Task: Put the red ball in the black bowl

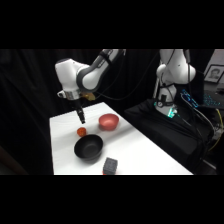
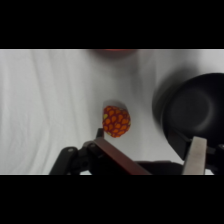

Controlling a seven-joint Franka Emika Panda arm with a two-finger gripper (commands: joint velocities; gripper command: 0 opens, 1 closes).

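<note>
Worktop (image 1: 145,155): white, cloth-covered, black drape behind and to the side. Arm (image 1: 75,75) reaches in from upper right, wrist pointing down over the far-left part of the worktop.

Black bowl (image 1: 89,148): biggest item, shallow, matte, empty, near the front-left. In wrist view black bowl (image 2: 197,112) fills the right side. Pinkish-red bowl (image 1: 109,121) sits behind it, apart. Dark grey cube (image 1: 110,165) near the front edge, just right of the black bowl.

Gripper (image 1: 81,118) hangs above and slightly behind the red ball (image 1: 81,131), not touching. Fingers look spread: in wrist view gripper (image 2: 150,150) shows one finger at lower left and one at lower right, well apart, nothing between them.

Red ball (image 2: 116,121) rests on the worktop left of the pinkish-red bowl, near the black bowl's rim, not touching. Surface shows a dark net with orange bulges, so likely a soft mesh squeeze ball: light, squashy, grippy rather than slick, not fragile. It may roll if nudged from one side. Best take: straight down, fingers straddling the widest part, close gently.

Room: open worktop left of and beyond the ball. Black bowl rim is the nearest obstacle on one side; keep that finger clear of it. Transfer is short, lift over the rim and release.
</note>
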